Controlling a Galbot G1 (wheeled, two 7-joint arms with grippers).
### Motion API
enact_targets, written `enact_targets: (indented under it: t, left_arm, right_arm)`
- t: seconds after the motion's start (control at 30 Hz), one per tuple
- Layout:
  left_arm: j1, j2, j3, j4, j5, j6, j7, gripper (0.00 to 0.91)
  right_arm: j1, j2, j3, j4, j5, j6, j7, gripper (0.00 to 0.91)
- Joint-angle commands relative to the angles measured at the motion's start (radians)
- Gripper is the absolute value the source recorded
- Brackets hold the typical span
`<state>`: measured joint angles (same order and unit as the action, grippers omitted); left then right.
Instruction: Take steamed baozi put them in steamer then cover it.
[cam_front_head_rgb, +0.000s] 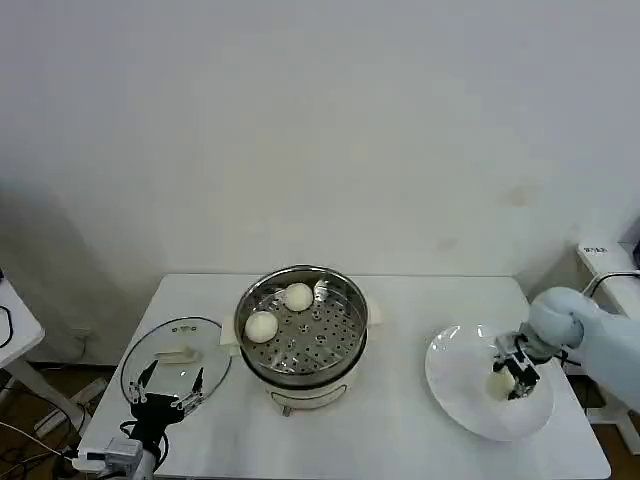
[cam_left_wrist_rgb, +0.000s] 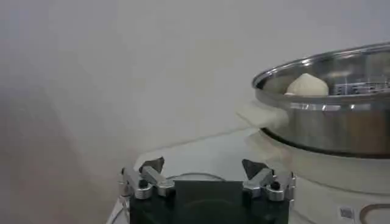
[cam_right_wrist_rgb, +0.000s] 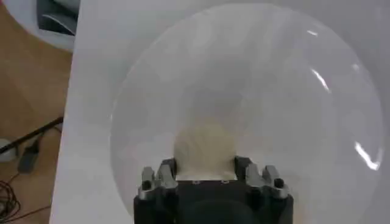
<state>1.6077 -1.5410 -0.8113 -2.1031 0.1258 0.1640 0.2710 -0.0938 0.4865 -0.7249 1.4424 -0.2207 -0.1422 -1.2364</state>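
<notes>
Baozi: two (cam_front_head_rgb: 261, 326) (cam_front_head_rgb: 298, 296) lie in the uncovered steamer (cam_front_head_rgb: 345, 345) at the table's (cam_front_head_rgb: 400, 430) middle. Right gripper (cam_front_head_rgb: 510, 381) clasps a third baozi (cam_right_wrist_rgb: 205, 150) on the plate (cam_front_head_rgb: 455, 395) near the right edge. Left gripper (cam_front_head_rgb: 165, 395) hovers spread above the cover (cam_front_head_rgb: 176, 355) at the left edge.

Items you cannot fully see:

- Cream-white baozi (cam_right_wrist_rgb: 204, 148) on the flat white plate (cam_right_wrist_rgb: 274, 91): near side covered by the right gripper (cam_right_wrist_rgb: 206, 165); contact unclear.
- Steamer: cut by the left wrist view's edge.
</notes>
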Motion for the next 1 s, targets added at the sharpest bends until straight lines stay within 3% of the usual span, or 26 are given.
enact_targets:
  t: [0.03, 0.23, 0.33, 0.43, 0.47, 0.5, 0.8, 1.0]
  left_arm:
    - [0.003, 0.000, 0.000, -0.006, -0.002, 0.000, -0.001, 0.907]
    - [0.010, 0.002, -0.019, -0.017, -0.005, 0.002, -0.012, 0.907]
    - [0.019, 0.007, -0.029, -0.019, -0.004, 0.003, -0.011, 0.907]
    - [0.020, 0.000, -0.031, -0.025, -0.002, 0.007, -0.010, 0.907]
    - [0.021, -0.003, -0.029, -0.031, -0.002, 0.010, -0.007, 0.907]
    - [0.023, -0.004, -0.025, -0.035, -0.001, 0.010, -0.005, 0.907]
    - [0.033, -0.021, -0.027, -0.046, 0.024, 0.009, -0.005, 0.907]
    - [0.044, -0.030, -0.033, -0.057, 0.034, 0.006, -0.009, 0.907]
  right_arm:
    - [0.249, 0.024, -0.059, 0.029, 0.096, -0.008, -0.015, 0.615]
    - [0.449, 0.189, -0.110, -0.012, 0.189, -0.023, -0.023, 0.615]
    - [0.563, 0.279, -0.139, -0.038, 0.240, -0.001, -0.053, 0.615]
    - [0.611, 0.352, -0.118, -0.079, 0.286, 0.069, -0.070, 0.625]
    - [0.619, 0.388, -0.098, -0.110, 0.314, 0.149, -0.082, 0.625]
    - [0.625, 0.412, -0.088, -0.115, 0.320, 0.175, -0.089, 0.635]
    - [0.685, 0.506, -0.155, 0.024, 0.336, 0.247, -0.111, 0.625]
    - [0.625, 0.546, -0.206, 0.116, 0.269, 0.298, -0.094, 0.625]
